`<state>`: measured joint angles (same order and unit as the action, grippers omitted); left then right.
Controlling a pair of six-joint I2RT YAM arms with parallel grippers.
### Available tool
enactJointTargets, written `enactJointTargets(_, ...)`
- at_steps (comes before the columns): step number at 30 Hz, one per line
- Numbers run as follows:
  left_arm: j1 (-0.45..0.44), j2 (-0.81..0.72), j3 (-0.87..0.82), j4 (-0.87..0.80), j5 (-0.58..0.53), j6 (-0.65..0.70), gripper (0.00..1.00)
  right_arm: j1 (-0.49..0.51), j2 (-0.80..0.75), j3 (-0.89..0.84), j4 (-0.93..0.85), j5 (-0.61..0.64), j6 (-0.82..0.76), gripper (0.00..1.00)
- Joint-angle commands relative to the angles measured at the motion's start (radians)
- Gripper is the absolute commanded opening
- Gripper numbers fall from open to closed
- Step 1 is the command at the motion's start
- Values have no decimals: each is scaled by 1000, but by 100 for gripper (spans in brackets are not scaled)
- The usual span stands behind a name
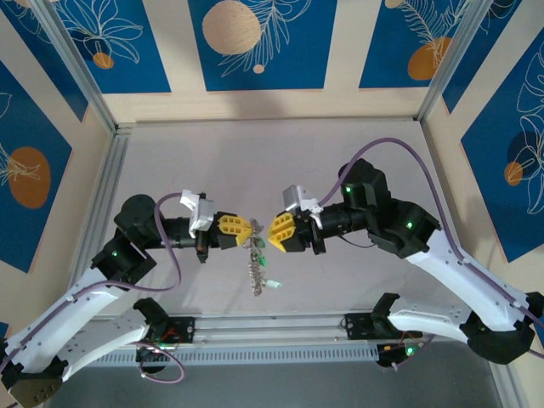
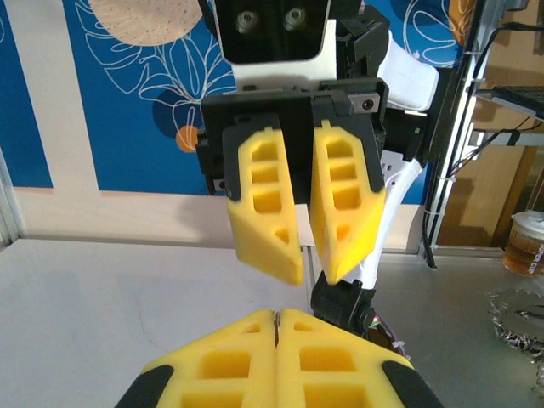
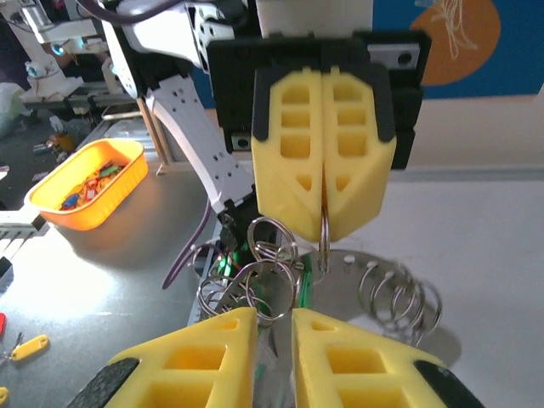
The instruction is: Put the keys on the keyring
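My left gripper (image 1: 247, 228) is shut on the thin silvery wire of the keyring (image 3: 325, 242), which shows edge-on between its yellow fingers (image 2: 246, 340). Below that grip a bunch of small silvery rings and grey keys (image 1: 255, 268) hangs above the table, one with a green tag (image 1: 274, 284). My right gripper (image 1: 272, 229) faces the left one, tip to tip, a short way apart. Its jaws stand a little open, and the hanging bunch (image 3: 259, 285) lies just beyond its fingertips (image 3: 234, 327). I cannot tell whether they touch it. A round silvery plate (image 3: 395, 280) with holes and more rings lies behind.
The white tabletop (image 1: 212, 161) stretches behind both arms, fenced by aluminium posts and blue patterned walls. An orange tray (image 3: 51, 200) of small coloured things sits off to the side, with a yellow tag (image 3: 25, 348) near it. A cup (image 2: 527, 242) stands beyond the frame.
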<state>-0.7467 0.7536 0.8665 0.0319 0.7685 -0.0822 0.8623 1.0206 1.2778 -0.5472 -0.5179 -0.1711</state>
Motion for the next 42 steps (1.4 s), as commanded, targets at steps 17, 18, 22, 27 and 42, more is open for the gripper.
enactJointTargets(17, -4, -20, -7, 156, 63, -42, 0, -3, 88, 21, 105, -179, 48, 16)
enactJointTargets(18, -4, -19, -7, 155, 63, -40, 0, -3, 84, 18, 111, -185, 47, 16)
enactJointTargets(22, -3, -14, -6, 157, 66, -40, 0, -3, 69, 11, 130, -197, 50, 18)
enactJointTargets(27, -4, -7, -5, 164, 71, -45, 0, -3, 78, 8, 159, -191, 65, 18)
enactJointTargets(42, -3, 0, -14, 176, 77, -47, 0, 8, 117, 22, 188, -189, 87, 20)
